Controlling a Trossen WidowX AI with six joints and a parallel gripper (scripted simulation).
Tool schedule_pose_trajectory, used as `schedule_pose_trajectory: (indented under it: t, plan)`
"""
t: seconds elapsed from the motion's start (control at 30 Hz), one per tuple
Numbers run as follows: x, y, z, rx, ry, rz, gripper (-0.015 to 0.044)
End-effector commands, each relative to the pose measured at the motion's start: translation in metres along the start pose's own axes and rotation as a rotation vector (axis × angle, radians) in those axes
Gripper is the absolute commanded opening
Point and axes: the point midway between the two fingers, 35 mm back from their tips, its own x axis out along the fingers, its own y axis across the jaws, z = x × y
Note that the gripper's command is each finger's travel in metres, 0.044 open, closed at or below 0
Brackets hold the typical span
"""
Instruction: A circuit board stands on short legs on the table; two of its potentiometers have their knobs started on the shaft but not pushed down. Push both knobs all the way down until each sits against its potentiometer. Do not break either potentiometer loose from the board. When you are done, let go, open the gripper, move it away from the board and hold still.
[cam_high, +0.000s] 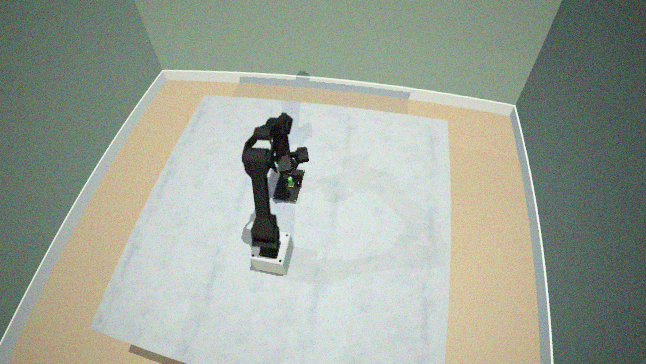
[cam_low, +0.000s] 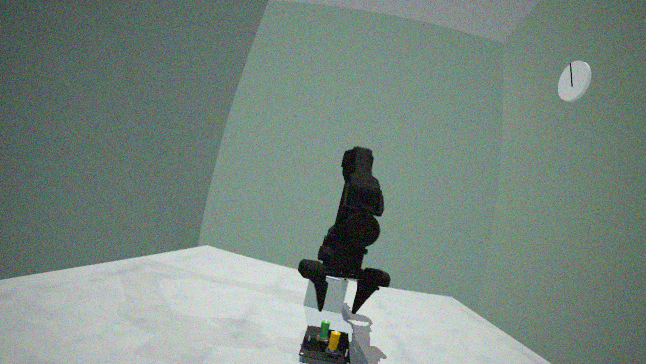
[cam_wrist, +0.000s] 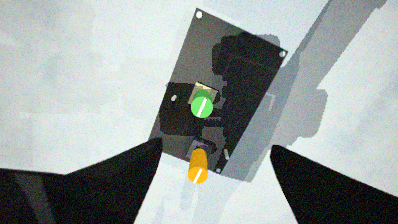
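The dark circuit board (cam_high: 287, 199) (cam_low: 309, 352) (cam_wrist: 192, 60) stands on the table. A green knob (cam_high: 290, 181) (cam_low: 325, 328) (cam_wrist: 202, 107) stands upright over a tan potentiometer on it. A yellow-orange knob (cam_low: 334, 340) (cam_wrist: 198, 167) stands upright near one end, over a dark potentiometer. Whether either knob sits against its potentiometer is too small to tell. My gripper (cam_low: 337, 312) (cam_wrist: 216, 147) is open and empty, its fingertips wide apart above the board and the knobs. In the wrist view the yellow-orange knob shows between and below the fingertips. Neither finger appears to touch a knob.
The arm's white base (cam_high: 270, 264) stands on the pale table top (cam_high: 370, 300) behind the board. Small light parts show on the board beside the potentiometers. The arm's shadow falls over the board and beside it.
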Motion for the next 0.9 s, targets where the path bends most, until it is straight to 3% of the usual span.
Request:
schedule_pose_trajectory:
  t: [0.0, 0.33, 0.87]
  plan:
    - [-0.009, -0.008, 0.036, -0.002, 0.001, 0.002, 0.044]
    - [-0.005, -0.035, 0.144, 0.001, -0.006, 0.003, 0.044]
    - [-0.004, -0.036, 0.146, 0.001, -0.006, 0.003, 0.044]
